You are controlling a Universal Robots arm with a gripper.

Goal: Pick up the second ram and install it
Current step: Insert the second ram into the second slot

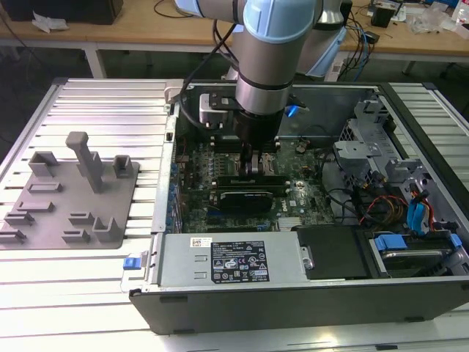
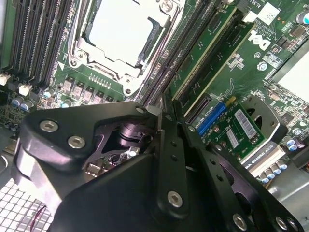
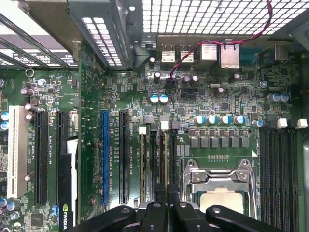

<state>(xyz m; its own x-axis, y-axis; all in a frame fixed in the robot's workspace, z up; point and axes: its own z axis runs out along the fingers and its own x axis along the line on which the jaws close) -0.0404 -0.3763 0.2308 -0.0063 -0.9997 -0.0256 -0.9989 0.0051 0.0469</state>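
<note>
while the arm reaches down into the open computer case (image 1: 410, 293), the end effector (image 1: 253, 163) sits low over the motherboard (image 3: 212, 101).
in both wrist views its fingers (image 2: 166, 145) are drawn together above the memory slots (image 3: 154, 159) beside the silver processor (image 2: 123, 29); whether they pinch the second ram between them i cannot tell. a black expansion card (image 1: 249, 192) lies just in front of it in the exterior view, and a grey parts holder (image 1: 73, 198) rests on the worktop (image 1: 110, 110), towards the exterior view's left.

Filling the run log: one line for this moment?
stage: ram install | gripper: in case, over ram slots beside processor
</note>
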